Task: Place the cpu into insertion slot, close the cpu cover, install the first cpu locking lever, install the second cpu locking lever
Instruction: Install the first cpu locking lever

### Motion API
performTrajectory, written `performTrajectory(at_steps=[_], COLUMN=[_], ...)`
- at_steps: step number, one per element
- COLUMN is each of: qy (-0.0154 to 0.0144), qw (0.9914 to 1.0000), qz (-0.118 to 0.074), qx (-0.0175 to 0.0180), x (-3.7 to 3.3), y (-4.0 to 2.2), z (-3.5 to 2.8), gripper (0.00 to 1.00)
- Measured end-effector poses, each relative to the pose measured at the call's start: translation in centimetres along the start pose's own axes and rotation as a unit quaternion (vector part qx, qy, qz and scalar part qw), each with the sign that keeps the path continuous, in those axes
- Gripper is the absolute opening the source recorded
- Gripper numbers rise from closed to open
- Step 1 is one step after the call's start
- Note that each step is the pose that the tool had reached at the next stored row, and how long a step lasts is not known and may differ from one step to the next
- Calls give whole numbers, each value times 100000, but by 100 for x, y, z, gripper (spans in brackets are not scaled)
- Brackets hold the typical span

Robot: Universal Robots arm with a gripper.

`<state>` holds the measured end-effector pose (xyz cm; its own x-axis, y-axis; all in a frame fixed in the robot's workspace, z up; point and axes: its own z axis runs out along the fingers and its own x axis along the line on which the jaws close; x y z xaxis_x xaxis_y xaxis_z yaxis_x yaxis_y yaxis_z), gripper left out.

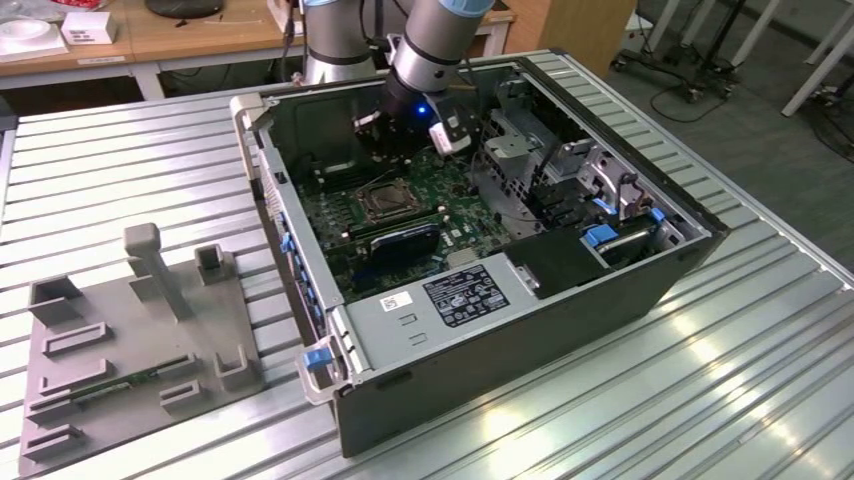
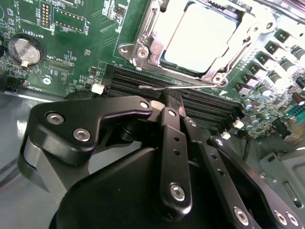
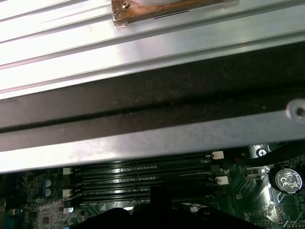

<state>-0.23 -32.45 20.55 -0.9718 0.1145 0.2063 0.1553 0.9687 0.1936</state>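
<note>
Black linkage of the tool (image 2: 172, 102) is seen closest in the second wrist view, its fingers pressed together, empty, at a thin wire lever (image 2: 159, 88) just above the long memory slots (image 2: 209, 107). Beyond it, the cpu (image 2: 200, 36) is seen seated in the insertion slot (image 2: 143, 47), and the cpu cover (image 2: 248, 33) is judged to be folded down around it, its frame lying on the chip's edges. Placement and cover closing are therefore taken as done. Locking appears under way on one lever; whether either lever is latched cannot be told. In the exterior view, the tool (image 1: 400, 150) is lowered inside the open computer case (image 1: 561, 290) on the ribbed table (image 1: 120, 170).
</note>
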Motion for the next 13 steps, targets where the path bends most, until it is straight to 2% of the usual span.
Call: performTrajectory(at_steps=[13], qy=[0], qw=[100000], qz=[-5], qx=[-1], x=[-35], y=[-13], z=[64], gripper=[11])
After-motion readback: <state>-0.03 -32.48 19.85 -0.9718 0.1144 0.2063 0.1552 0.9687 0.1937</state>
